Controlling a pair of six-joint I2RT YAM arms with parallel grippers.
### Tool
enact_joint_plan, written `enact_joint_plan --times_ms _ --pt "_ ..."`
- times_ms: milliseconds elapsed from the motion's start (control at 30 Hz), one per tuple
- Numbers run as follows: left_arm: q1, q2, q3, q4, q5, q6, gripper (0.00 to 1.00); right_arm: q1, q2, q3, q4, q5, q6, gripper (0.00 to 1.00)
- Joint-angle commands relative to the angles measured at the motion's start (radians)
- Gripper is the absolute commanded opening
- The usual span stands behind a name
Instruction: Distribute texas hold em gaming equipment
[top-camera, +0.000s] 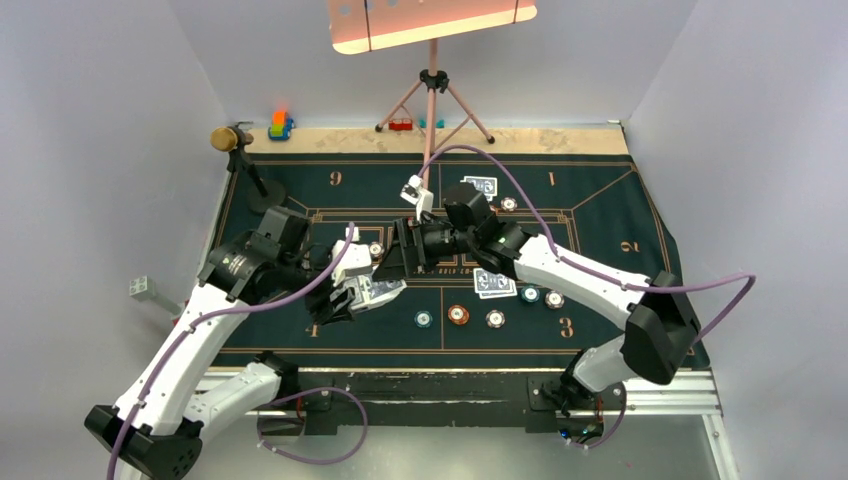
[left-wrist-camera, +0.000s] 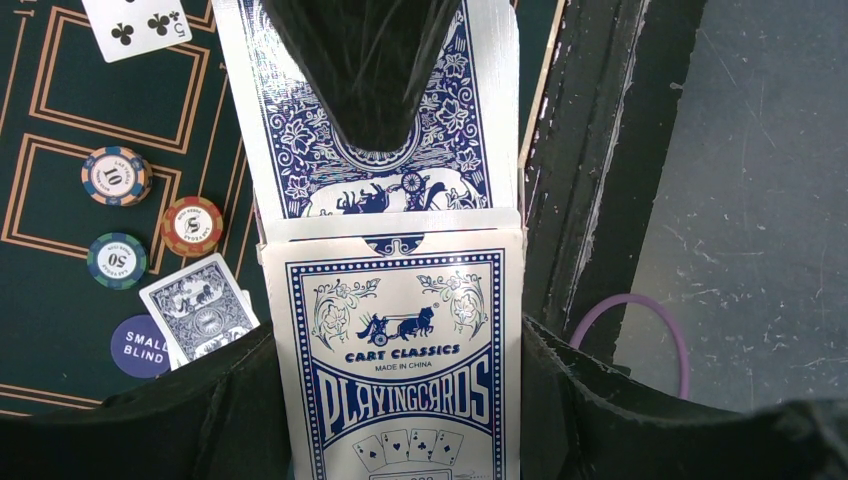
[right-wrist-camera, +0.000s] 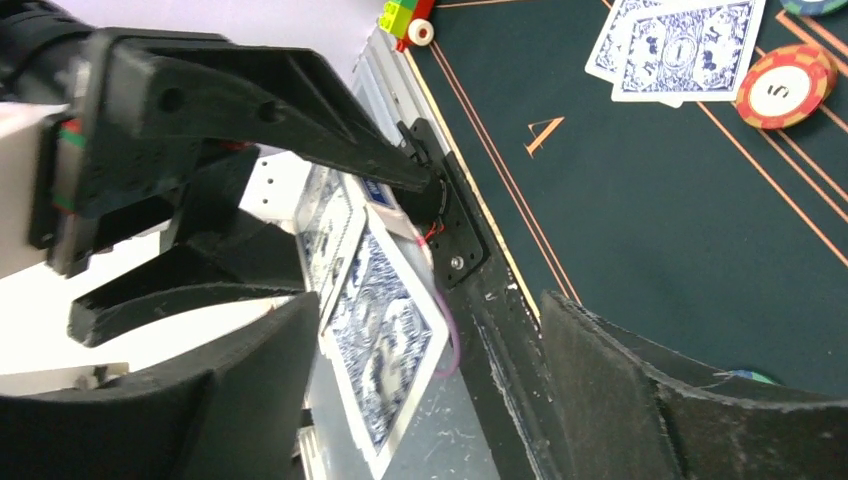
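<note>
Jaws of left gripper (left-wrist-camera: 400, 430): clamped on a blue-and-white cardboard playing-card box (left-wrist-camera: 395, 350), one black finger on each long side.
Jaws of right gripper (right-wrist-camera: 420, 320): spread wide, gripping nothing, aimed at the open end of the box from just beside it.
Box mouth: a blue-patterned panel sticks out past the mouth of the box. I cannot tell whether it is the flap or the deck.
Dealt cards: a face-down pair of blue-backed cards (left-wrist-camera: 200, 310) lies on the dark green felt mat (left-wrist-camera: 100, 95), just beside the box. A face-up five of clubs (left-wrist-camera: 135, 22) lies farther from the box on the same side.
Chips: an orange-brown round chip (left-wrist-camera: 115, 175), a red round chip (left-wrist-camera: 192, 225) and a teal round chip (left-wrist-camera: 116, 260) lie flat near the box, also on that side.
Other side of box: a black table-edge rail (left-wrist-camera: 600, 150) runs well away from the box, with a scratched grey surface (left-wrist-camera: 750, 200) beyond it.
Risk, spill: the box hangs well in from the rail, so any card that slips from the mouth would likely land on the mat.
Risk, wrong grab: with its jaws this wide, the right gripper could pinch the flap, or several cards at once, rather than a single card.
Risk, tug: a pull against a tight-fitting deck could drag the box askew in the left gripper's hold.
</note>
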Motion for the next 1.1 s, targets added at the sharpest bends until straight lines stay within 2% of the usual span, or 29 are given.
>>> enact_joint_plan --times_ms 0,133,233,333,400,733,1067 --pt "0.002 -0.002 0.051 0.026 0.018 -0.003 0.0 0.005 0.022 -0.015 0.061 -0.046 0.034 0.78" --pt "0.003 -0.001 0.049 0.027 0.021 -0.004 0.0 0.004 0.024 -0.025 0.059 -0.051 0.039 0.69" --pt "0.002 -0.001 0.049 0.027 0.022 -0.002 0.0 0.003 0.012 -0.036 0.06 -0.051 0.041 0.59" --pt "0.002 -0.002 0.049 0.026 0.022 -0.002 0.0 -0.001 -0.008 -0.039 0.042 -0.034 0.039 0.45" --pt "0.003 -0.004 0.049 0.026 0.021 -0.002 0.0 -0.004 -0.022 -0.041 0.029 -0.024 0.036 0.41" --pt "0.003 -0.013 0.048 0.022 0.029 -0.004 0.0 -0.02 -0.067 -0.048 -0.033 0.017 0.002 0.37" --pt "0.003 -0.021 0.047 0.018 0.03 -0.003 0.0 -0.026 -0.087 0.013 -0.176 0.102 -0.084 0.46"
